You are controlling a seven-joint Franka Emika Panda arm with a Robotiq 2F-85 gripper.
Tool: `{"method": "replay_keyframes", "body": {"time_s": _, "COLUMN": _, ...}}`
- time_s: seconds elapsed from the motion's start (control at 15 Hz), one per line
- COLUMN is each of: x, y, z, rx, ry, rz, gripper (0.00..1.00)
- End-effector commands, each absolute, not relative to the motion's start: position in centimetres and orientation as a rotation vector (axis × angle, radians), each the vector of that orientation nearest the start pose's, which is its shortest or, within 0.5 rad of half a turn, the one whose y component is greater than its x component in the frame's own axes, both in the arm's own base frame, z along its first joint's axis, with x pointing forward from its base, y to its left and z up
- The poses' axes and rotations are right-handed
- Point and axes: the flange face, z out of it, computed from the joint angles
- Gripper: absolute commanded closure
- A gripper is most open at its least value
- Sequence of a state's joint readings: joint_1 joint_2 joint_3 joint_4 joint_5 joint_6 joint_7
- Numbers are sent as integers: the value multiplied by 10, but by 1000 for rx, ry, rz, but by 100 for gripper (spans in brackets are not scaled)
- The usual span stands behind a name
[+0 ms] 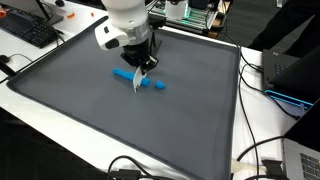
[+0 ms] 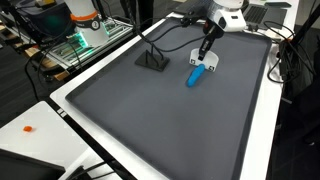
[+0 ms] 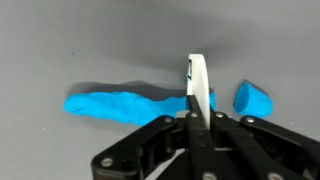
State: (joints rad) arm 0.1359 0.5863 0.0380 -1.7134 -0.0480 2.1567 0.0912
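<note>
My fingers (image 3: 160, 128) clamp thin white plastic blade (image 3: 199, 85) upright, edge down for cutting, I judge; long blue clay roll (image 3: 120, 104) and small blue lump (image 3: 252, 97) flank it, toward grey mat (image 1: 80, 110) base-side edge.

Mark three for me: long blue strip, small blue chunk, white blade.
long blue strip (image 3: 125, 105), wrist view, middle of its top surface.
small blue chunk (image 3: 252, 97), wrist view, centre of its facing side.
white blade (image 3: 199, 85), wrist view, flat face at about mid-length.
</note>
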Motion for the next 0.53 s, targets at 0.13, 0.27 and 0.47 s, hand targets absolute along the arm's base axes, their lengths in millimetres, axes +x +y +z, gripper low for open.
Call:
{"method": "replay_keyframes", "body": {"time_s": 0.13, "x": 638, "y": 112, "z": 224, "rx": -3122, "ry": -153, "rz": 287, "gripper": 99}}
{"method": "replay_keyframes", "body": {"time_s": 0.27, "x": 637, "y": 112, "z": 225, "rx": -3123, "ry": -148, "rz": 294, "gripper": 99}}
{"method": "replay_keyframes", "body": {"time_s": 0.47, "x": 636, "y": 113, "z": 226, "rx": -3118, "ry": -149, "rz": 301, "gripper": 99}}
